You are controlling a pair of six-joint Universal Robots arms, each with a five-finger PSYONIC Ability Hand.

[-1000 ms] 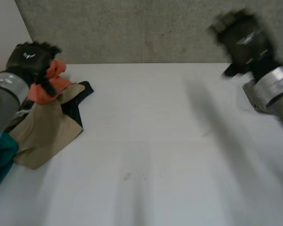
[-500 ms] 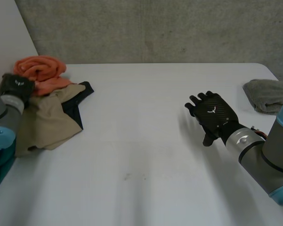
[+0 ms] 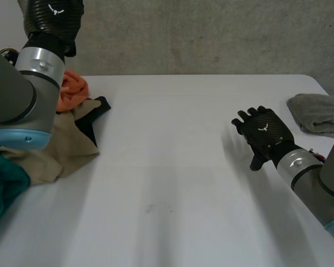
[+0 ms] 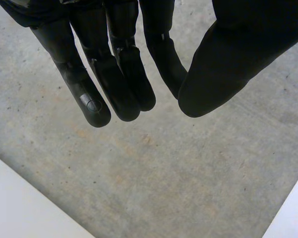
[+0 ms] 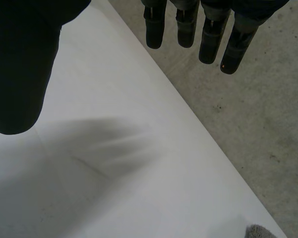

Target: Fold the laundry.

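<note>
Nearest me, a teal cloth (image 3: 3, 192) lies at the desk (image 3: 172, 194) edge, touching the tan cloth (image 3: 64, 150), my reference item, which is crumpled and unfolded. Well apart from the tan cloth, across bare desk, my right hand (image 3: 265, 136) hovers with fingers straight, grasping nothing. Beyond the tan cloth and touching it lie a dark garment (image 3: 94, 114) and an orange cloth (image 3: 73, 89), both bunched. A grey cloth (image 3: 317, 114) sits far across from it. My left hand (image 3: 51, 16) is raised above the heap, fingers mostly closed, empty. Assessment: only the grey cloth looks folded, so I judge the rest of the work outstanding.
</note>
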